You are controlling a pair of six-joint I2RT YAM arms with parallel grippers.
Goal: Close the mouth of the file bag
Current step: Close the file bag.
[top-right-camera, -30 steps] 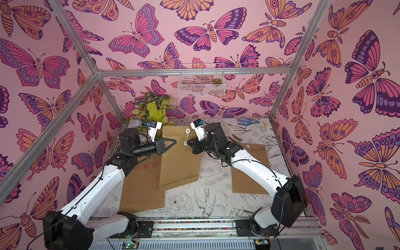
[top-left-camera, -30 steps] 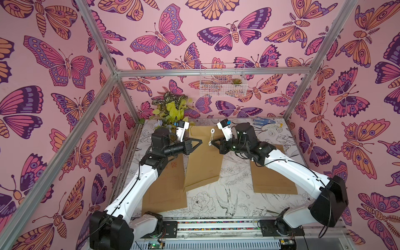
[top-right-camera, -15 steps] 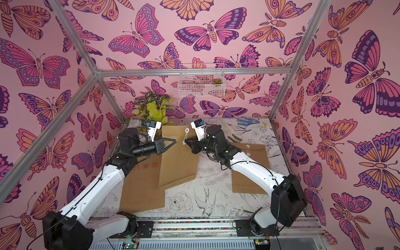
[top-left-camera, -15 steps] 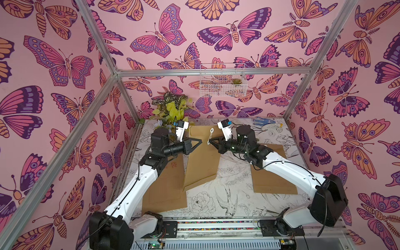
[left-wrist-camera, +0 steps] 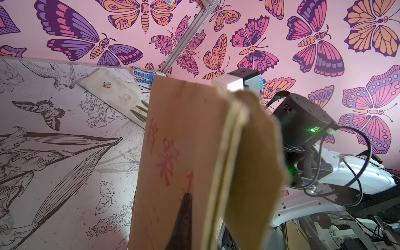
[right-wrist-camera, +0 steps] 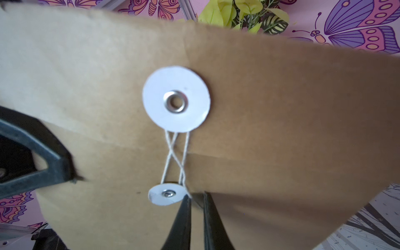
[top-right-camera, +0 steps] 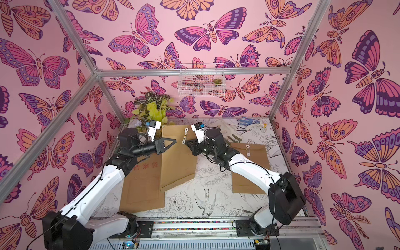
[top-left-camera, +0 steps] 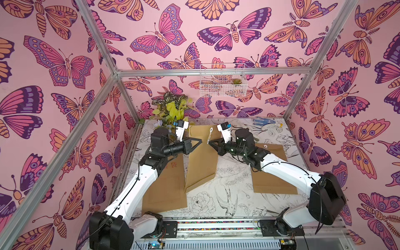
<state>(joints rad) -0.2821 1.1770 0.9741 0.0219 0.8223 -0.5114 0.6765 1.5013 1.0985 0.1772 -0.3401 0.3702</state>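
Right wrist view gives us the file bag (right-wrist-camera: 281, 97) close up: brown kraft paper, with its flap folded down over the body along a straight edge. We see a white disc (right-wrist-camera: 176, 98) with a metal eyelet on the flap and a second disc (right-wrist-camera: 165, 194) on the body. White string (right-wrist-camera: 174, 155) runs crossed between the two. The right gripper (right-wrist-camera: 195, 198) sits just beside the second disc, jaws slightly parted with nothing we can see between them, and the string passes right by one fingertip. The left gripper (top-left-camera: 198, 141) is clenched on the bag's side edge, holding it raised and tilted over the middle of the table (top-left-camera: 227, 194), toward the far edge. Left wrist view shows us red printed characters (left-wrist-camera: 164, 160) on the bag's other face.
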